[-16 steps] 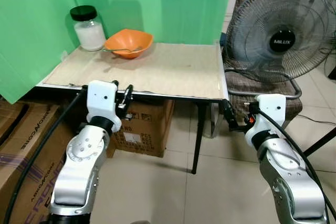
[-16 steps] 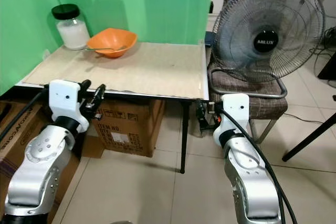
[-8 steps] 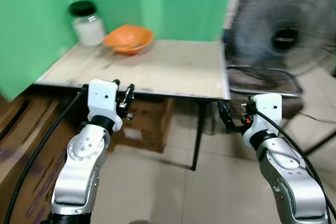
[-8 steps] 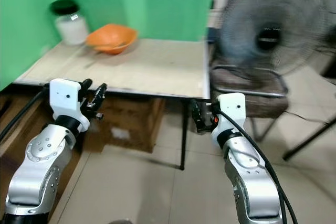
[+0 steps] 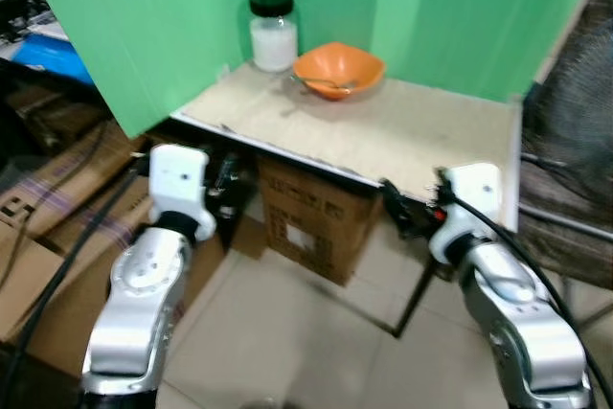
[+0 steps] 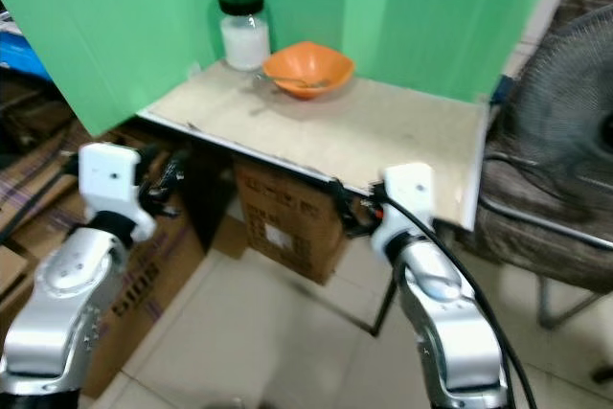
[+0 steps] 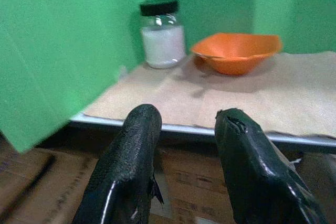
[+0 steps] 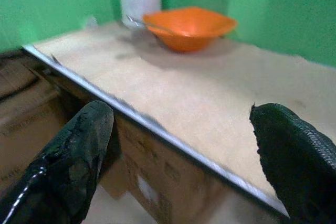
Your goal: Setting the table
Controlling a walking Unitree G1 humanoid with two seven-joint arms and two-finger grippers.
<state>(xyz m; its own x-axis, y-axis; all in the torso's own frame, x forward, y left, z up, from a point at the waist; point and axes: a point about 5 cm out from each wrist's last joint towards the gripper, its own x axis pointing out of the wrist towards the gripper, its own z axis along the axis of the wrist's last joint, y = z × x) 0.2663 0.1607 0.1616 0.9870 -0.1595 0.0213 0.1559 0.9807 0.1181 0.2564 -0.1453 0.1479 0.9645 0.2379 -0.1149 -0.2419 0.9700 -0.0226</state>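
Observation:
A table (image 5: 421, 136) with a beige mat stands against a green backdrop. At its far corner sits an orange bowl (image 5: 338, 71) with a spoon (image 5: 329, 81) in it. Beside the bowl stands a glass jar (image 5: 272, 32) of white powder with a black lid. My left gripper (image 5: 226, 179) hangs open and empty below the table's front edge, near its left corner. Its wrist view looks across the mat to the jar (image 7: 163, 40) and bowl (image 7: 236, 52). At the front edge, towards the right corner, my right gripper (image 5: 397, 209) is wide open with nothing in it.
A cardboard box (image 5: 311, 222) sits under the table, and more boxes (image 5: 48, 227) are stacked to the left. A standing fan (image 6: 565, 93) and a chair (image 6: 536, 227) are close on the right. Tiled floor lies in front.
The whole picture has shifted and blurred: the camera has turned, so the table now sits more to the right and at an angle. Both arms have moved with it.

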